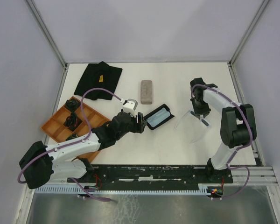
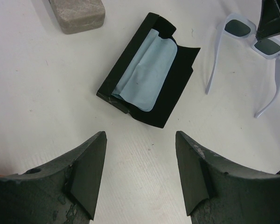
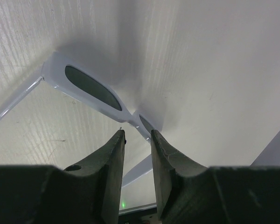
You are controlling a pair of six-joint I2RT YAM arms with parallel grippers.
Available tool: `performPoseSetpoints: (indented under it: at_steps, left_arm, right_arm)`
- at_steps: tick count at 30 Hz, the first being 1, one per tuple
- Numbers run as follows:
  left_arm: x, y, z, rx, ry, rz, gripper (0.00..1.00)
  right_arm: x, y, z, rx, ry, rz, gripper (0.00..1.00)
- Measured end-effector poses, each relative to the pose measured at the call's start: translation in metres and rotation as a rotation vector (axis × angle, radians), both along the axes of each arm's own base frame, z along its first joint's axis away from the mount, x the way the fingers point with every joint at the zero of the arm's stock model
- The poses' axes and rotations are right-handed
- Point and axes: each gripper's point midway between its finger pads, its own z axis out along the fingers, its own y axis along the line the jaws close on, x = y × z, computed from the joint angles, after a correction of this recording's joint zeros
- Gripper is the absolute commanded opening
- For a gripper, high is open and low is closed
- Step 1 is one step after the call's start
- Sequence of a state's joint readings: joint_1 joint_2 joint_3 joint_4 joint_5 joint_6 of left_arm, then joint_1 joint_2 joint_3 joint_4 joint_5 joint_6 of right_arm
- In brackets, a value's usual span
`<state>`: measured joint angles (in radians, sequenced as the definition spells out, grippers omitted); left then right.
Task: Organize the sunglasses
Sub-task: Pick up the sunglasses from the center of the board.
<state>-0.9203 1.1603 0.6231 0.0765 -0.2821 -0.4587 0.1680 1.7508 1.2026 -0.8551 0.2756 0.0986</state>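
Observation:
The pale translucent sunglasses [image 1: 191, 125] lie unfolded on the white table at the right, dark lenses [image 3: 91, 88] facing up. My right gripper [image 1: 199, 115] points down over their bridge. Its two fingers [image 3: 137, 133] straddle the bridge with a narrow gap still showing, and the right fingertip [image 3: 159, 142] covers the edge of one lens. The left wrist view shows the same sunglasses [image 2: 214, 60] at the upper right with that dark finger [image 2: 272, 18] on the bridge. My left gripper [image 2: 140, 140] hovers open and empty just short of the open black case [image 2: 177, 79].
The open black case [image 1: 150, 113] holds a light blue cloth [image 2: 147, 70]. A closed grey case [image 1: 147, 92] lies behind it. A black fabric piece [image 1: 99, 79] is at the back left. An orange divided tray [image 1: 56, 123] with dark items sits at the left edge.

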Motion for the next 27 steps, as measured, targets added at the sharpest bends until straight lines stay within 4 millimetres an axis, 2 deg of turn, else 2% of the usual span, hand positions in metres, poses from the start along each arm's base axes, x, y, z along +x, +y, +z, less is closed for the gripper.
performPoseSetpoints:
  at_steps: [27]
  left_arm:
    - [-0.0002, -0.0007, -0.0031, 0.006, 0.007, -0.003, 0.67]
  right_arm:
    - [0.0032, 0.0011, -0.001, 0.004, 0.006, 0.023, 0.43]
